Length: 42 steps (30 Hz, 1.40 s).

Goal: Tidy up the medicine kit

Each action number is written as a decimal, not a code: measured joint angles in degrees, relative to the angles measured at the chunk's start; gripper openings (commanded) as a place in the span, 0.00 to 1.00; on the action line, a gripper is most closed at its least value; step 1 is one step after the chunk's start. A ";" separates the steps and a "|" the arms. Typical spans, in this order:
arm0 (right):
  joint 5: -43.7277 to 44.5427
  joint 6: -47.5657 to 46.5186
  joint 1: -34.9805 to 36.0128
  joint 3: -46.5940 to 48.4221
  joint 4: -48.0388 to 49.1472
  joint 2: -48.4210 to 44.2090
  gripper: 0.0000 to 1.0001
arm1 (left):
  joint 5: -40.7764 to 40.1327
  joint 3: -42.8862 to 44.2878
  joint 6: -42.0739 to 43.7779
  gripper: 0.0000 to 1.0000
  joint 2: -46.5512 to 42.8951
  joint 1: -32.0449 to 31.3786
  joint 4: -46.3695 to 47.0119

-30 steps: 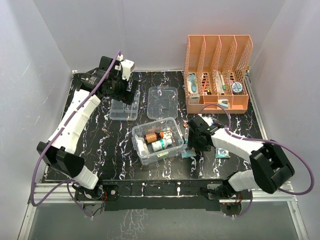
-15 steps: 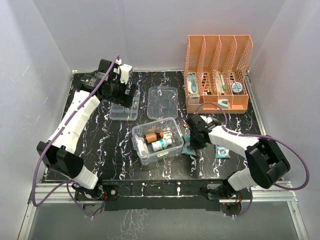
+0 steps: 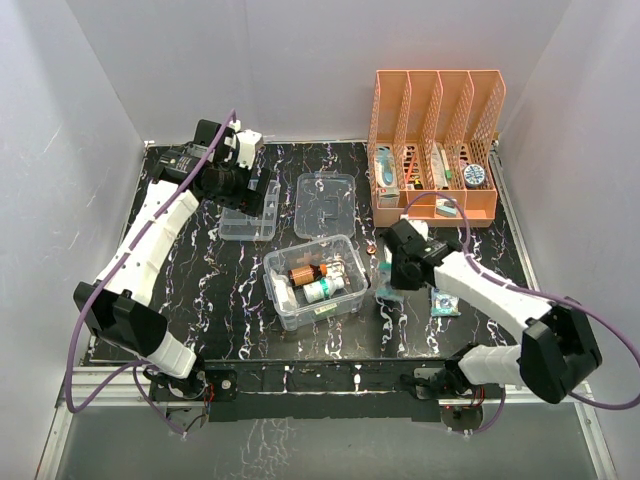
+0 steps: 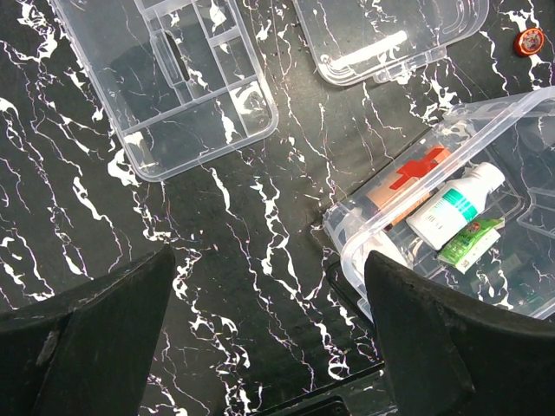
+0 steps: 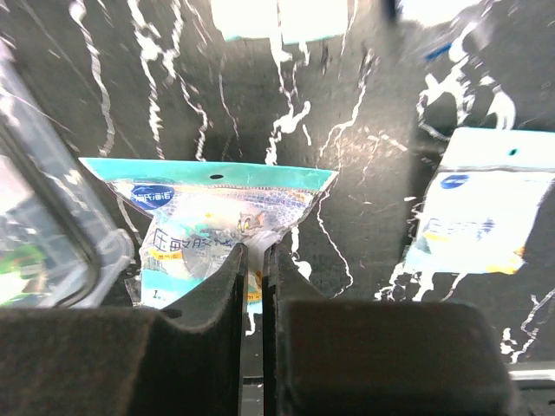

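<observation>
Top external view gives you the relation that matters: the deep clear box (image 3: 315,280) sits at centre frame, long axis running lower left to upper right, and the right gripper (image 3: 385,292) is just beside its right-hand short wall. The divided tray (image 3: 250,212) and lid (image 3: 326,204) lie side by side above the box, with the left gripper (image 4: 267,260) near the tray, jaws wide and empty (the farther arm by a good way). Your right jaws are pinched almost together on a teal sachet (image 5: 208,217). In the right wrist view the box wall shows at the left edge, so I judge the carry a short one leftward over that wall
</observation>
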 measured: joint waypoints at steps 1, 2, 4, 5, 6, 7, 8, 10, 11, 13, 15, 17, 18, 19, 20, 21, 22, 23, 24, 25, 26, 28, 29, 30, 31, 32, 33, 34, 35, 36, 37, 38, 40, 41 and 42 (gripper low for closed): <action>1.18 -0.02 -0.04 1.95 -1.88 -1.03 0.00 | 0.07 0.00 0.00 0.89 0.00 0.07 0.00; 1.99 0.02 -0.04 3.39 -2.86 -1.73 0.00 | 0.11 0.00 -0.02 0.89 0.00 0.13 0.00; 3.80 -0.02 -0.04 7.50 -5.44 -2.91 0.00 | 0.15 0.00 -0.04 0.89 0.00 0.24 0.00; 4.57 -0.02 -0.04 9.81 -6.56 -3.26 0.00 | 0.15 0.00 -0.07 0.90 0.00 0.28 0.00; 5.18 -0.09 -0.04 12.15 -7.39 -3.45 0.00 | 0.15 0.00 -0.09 0.90 0.00 0.31 0.04; 5.46 -0.13 -0.04 14.40 -7.96 -3.56 0.00 | 0.17 -0.02 -0.11 0.91 0.00 0.35 0.09; 5.62 -0.24 -0.04 16.72 -8.46 -3.54 0.00 | 0.15 -0.22 -0.20 0.91 0.00 0.35 0.33; 5.57 -0.66 -0.04 21.11 -9.16 -2.91 0.00 | 0.15 -0.81 -0.31 0.92 0.00 0.44 0.68; 5.60 -0.90 0.07 22.99 -9.57 -2.27 0.00 | 0.11 -1.11 -0.44 0.92 0.02 0.50 0.72; 5.84 -1.31 0.76 27.19 -9.88 0.07 0.00 | 0.02 -1.60 -0.85 0.92 0.02 0.63 0.85; 6.19 -1.49 2.45 30.38 -10.08 2.86 0.00 | -0.11 -1.70 -1.18 0.92 0.04 0.76 0.87; 6.60 -1.46 4.74 32.61 -10.29 5.60 0.00 | -0.13 -1.79 -1.36 0.92 0.04 0.92 0.90; 6.78 -1.44 6.19 33.64 -10.34 7.02 0.00 | -0.13 -1.84 -1.44 0.92 0.04 1.01 0.90; 6.88 -1.42 7.67 34.47 -10.43 8.33 0.00 | -0.13 -1.90 -1.53 0.92 0.04 1.05 0.92; 6.97 -1.38 9.16 35.32 -10.67 9.51 0.00 | -0.13 -1.99 -1.55 0.92 0.04 1.14 0.92; 7.10 -1.33 10.56 36.00 -10.71 10.47 0.00 | -0.13 -2.16 -1.60 0.92 0.04 1.25 1.03; 7.30 -1.18 11.96 36.52 -10.71 11.30 0.00 | -0.13 -2.32 -1.62 0.92 0.04 1.29 1.07; 7.48 -1.07 13.07 36.83 -10.75 11.85 0.00 | -0.13 -2.51 -1.68 0.91 0.04 1.31 1.20; 7.65 -0.90 14.29 37.05 -10.82 12.33 0.00 | -0.13 -2.67 -1.73 0.91 0.04 1.36 1.22; 7.82 -0.66 15.50 37.05 -10.91 12.72 0.00 | -0.11 -2.78 -1.75 0.91 0.04 1.36 1.25; 7.93 -0.37 16.59 37.05 -11.17 13.03 0.00 | -0.11 -2.78 -1.75 0.91 0.04 1.38 1.25; 7.96 0.15 18.10 36.92 -11.43 13.55 0.00 | -0.09 -2.78 -1.75 0.91 0.04 1.40 1.29; 7.93 0.33 18.49 36.26 -11.15 13.60 0.00 | -0.07 -2.78 -1.75 0.91 0.04 1.40 1.29; 8.02 0.37 18.53 35.80 -11.10 13.60 0.00 | -0.04 -2.80 -1.75 0.91 0.07 1.40 1.31; 8.07 0.48 18.56 34.62 -10.80 13.57 0.00 | 0.04 -2.86 -1.73 0.91 0.07 1.40 1.33; 8.15 0.52 18.53 33.70 -10.58 13.60 0.00 | 0.11 -2.91 -1.73 0.90 0.07 1.42 1.31; 8.17 0.55 18.51 32.59 -10.54 13.70 0.00 | 0.22 -2.99 -1.73 0.90 0.07 1.46 1.38; 8.28 0.52 18.45 31.71 -10.58 13.92 0.00 | 0.33 -3.08 -1.73 0.90 0.07 1.46 1.38; 8.39 0.48 18.43 31.12 -10.62 14.32 0.00 | 0.42 -3.23 -1.73 0.90 0.07 1.51 1.38; 8.46 0.37 18.38 30.77 -10.47 14.91 0.00 | 0.55 -3.32 -1.73 0.90 0.11 1.57 1.33; 8.57 0.28 18.32 30.62 -10.32 15.67 0.00 | 0.70 -3.37 -1.73 0.90 0.17 1.62 1.31; 8.57 0.13 18.29 30.60 -10.12 16.50 0.00 | 0.83 -3.37 -1.73 0.90 0.26 1.66 1.31; 8.55 -0.13 18.12 30.60 -9.27 18.40 0.00 | 1.03 -3.37 -1.73 0.90 0.31 1.70 1.29; 8.50 -0.28 17.99 30.60 -8.66 19.34 0.00 | 1.11 -3.37 -1.70 0.90 0.31 1.73 1.29; 8.33 -0.52 17.94 30.60 -8.04 20.24 0.00 | 1.14 -3.37 -1.68 0.90 0.31 1.73 1.29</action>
